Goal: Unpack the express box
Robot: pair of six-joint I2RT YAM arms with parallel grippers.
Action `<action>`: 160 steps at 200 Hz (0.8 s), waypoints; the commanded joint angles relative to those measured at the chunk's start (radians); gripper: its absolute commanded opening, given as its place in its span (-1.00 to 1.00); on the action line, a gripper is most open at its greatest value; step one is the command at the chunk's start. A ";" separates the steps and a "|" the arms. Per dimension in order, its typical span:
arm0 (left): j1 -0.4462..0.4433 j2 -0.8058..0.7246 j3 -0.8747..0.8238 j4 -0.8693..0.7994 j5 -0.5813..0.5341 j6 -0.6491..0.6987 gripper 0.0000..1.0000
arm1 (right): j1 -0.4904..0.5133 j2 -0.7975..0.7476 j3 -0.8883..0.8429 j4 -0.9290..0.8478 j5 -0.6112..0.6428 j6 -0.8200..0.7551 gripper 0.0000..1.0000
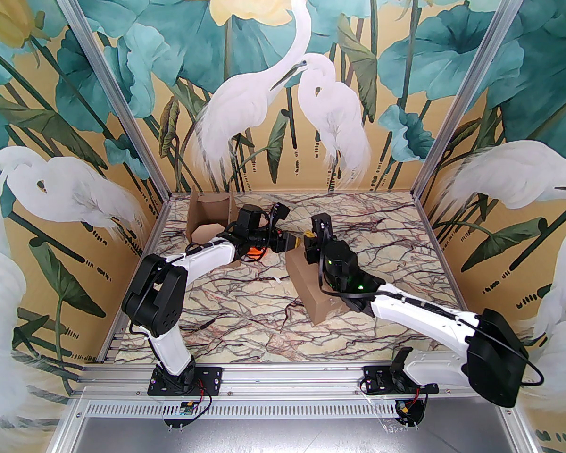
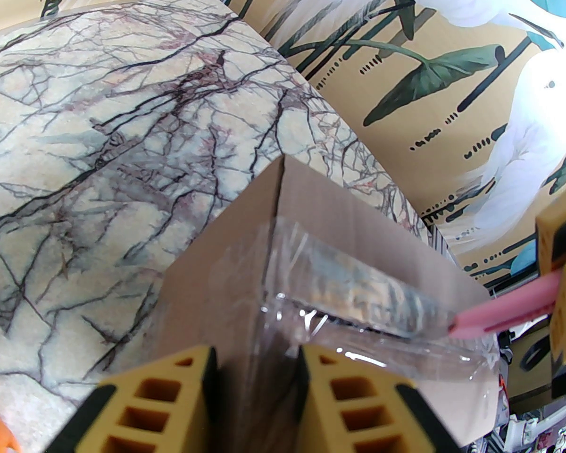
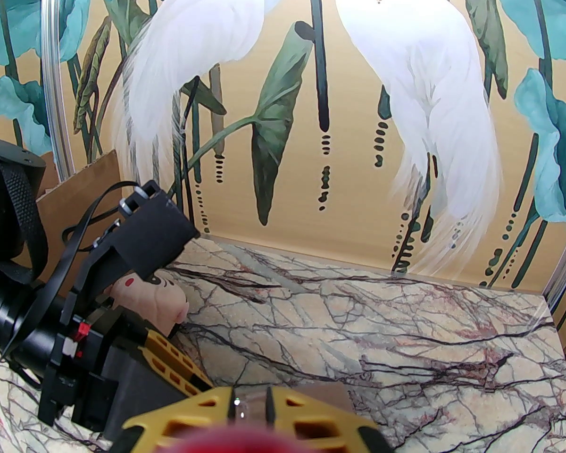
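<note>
Left pincer [image 2: 257, 353] stands part open astride the nearest corner of the box [image 2: 358, 224] just ahead, while right pincer [image 2: 564, 283] clamps a pink tool [image 2: 504, 312], tip on the tape [image 2: 358, 286]

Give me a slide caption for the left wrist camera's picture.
The left gripper hovers open at a taped cardboard box while the right gripper holds a pink tool to its clear tape.

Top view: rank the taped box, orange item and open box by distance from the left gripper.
1. The taped box, mid-table, right at the left gripper.
2. The orange item, under that arm's wrist, further left.
3. The open box, far-left corner.
</note>
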 commanded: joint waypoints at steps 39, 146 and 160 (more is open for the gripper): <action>0.010 0.035 -0.056 -0.119 -0.192 -0.002 -0.36 | 0.023 -0.084 -0.069 -0.123 0.000 0.027 -1.00; -0.022 0.021 -0.040 -0.154 -0.166 0.052 -0.36 | 0.038 -0.224 -0.133 -0.016 -0.037 -0.019 -1.00; -0.030 0.018 -0.041 -0.157 -0.162 0.061 -0.36 | 0.039 -0.230 -0.140 0.041 -0.068 -0.052 -1.00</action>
